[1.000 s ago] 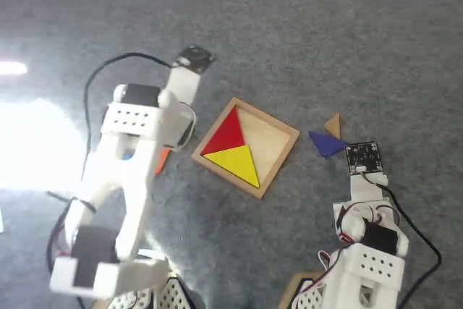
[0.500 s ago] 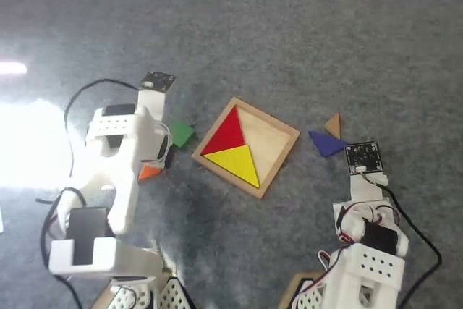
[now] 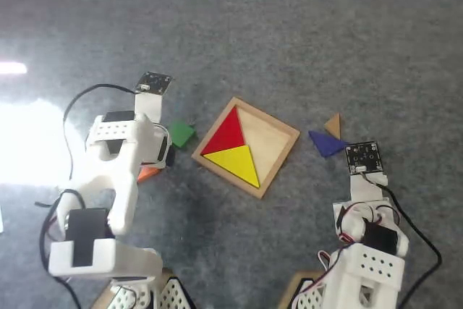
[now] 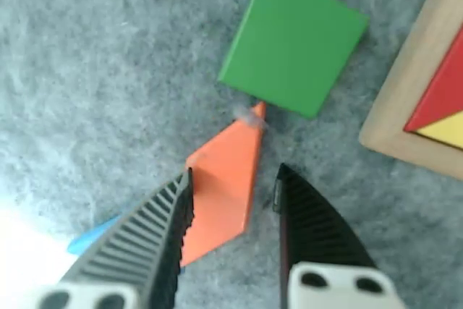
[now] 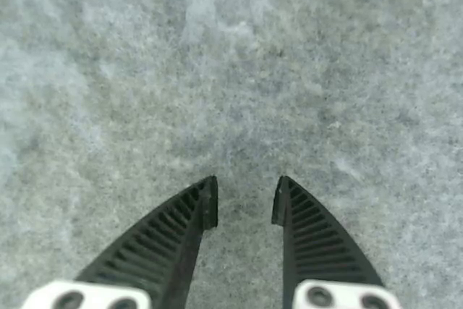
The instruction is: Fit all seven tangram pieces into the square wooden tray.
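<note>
Left wrist view: the left gripper has its jaws partway apart, straddling the orange piece without clamping it. One toothed jaw overlaps the piece's edge and the other stands clear.

The piece lies thin and flat on the grey felt, so closing jaws could ride over it or skid it aside. Its tip touches or nearly touches the green square, which could be shoved against the wooden tray. A skewed grip would also make it hard to seat beside the red triangle and yellow triangle.

In the high view, the left arm is folded at left of centre, wrist pitched down just left of the central tray. The right gripper, narrowly parted and empty, hangs over bare felt. The right arm sits lower right, below the blue triangle.
</note>
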